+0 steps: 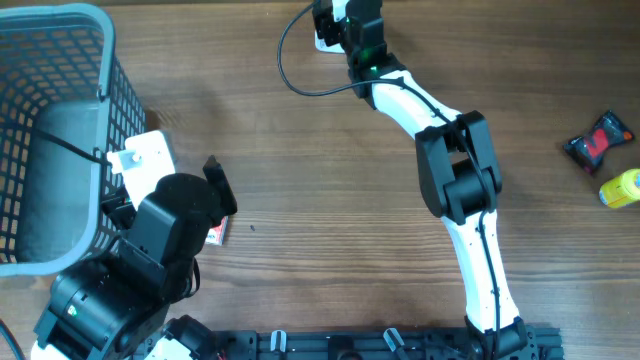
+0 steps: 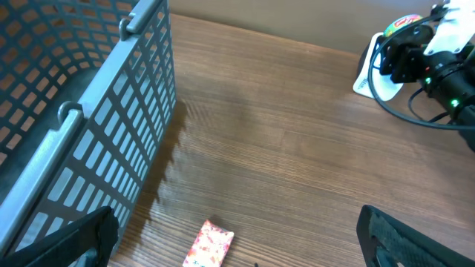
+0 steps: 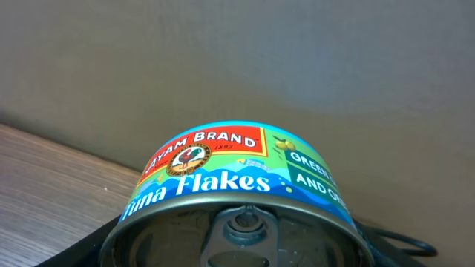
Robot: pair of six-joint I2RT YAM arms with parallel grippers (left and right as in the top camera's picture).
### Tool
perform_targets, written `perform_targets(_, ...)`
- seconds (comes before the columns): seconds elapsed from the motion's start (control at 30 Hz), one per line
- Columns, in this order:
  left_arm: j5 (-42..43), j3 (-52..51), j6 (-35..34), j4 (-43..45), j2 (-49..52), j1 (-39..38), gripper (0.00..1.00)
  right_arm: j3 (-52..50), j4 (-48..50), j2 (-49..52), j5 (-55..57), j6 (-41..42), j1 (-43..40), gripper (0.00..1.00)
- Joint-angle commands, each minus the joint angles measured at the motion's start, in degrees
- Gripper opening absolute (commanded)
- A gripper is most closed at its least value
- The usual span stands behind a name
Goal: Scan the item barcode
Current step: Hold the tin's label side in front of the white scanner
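**Tuna can (image 3: pixel 237 185) held at far table edge**
Right gripper (image 1: pixel 338 22) clamps the can, lid facing its wrist; left gripper (image 2: pixel 245 248) gapes wide, well apart, beside basket (image 1: pixel 108 80).

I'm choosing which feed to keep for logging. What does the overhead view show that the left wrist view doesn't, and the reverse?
Only the overhead shows the dark red packet and the yellow item near the table's right edge, plus the left arm. Only the left wrist view shows a bit of the tuna can at the right gripper, and the left gripper with jaws wide open. Both share the grey basket, the small red packet beside it, the right arm and the wooden table.
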Motion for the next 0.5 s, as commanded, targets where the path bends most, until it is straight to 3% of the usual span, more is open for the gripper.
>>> perform_targets(0.0,-0.59,-0.35,-1.01,0.00,-0.02,-0.02,1.00,1.25,2.64,2.14,1.09,-0.72,-0.26,0.64)
perform_targets(0.47,-1.18,-0.35,-0.98,0.00,1.81,-0.02,1.00,1.25,4.85,3.91,1.49,-0.57,-1.05,0.63)
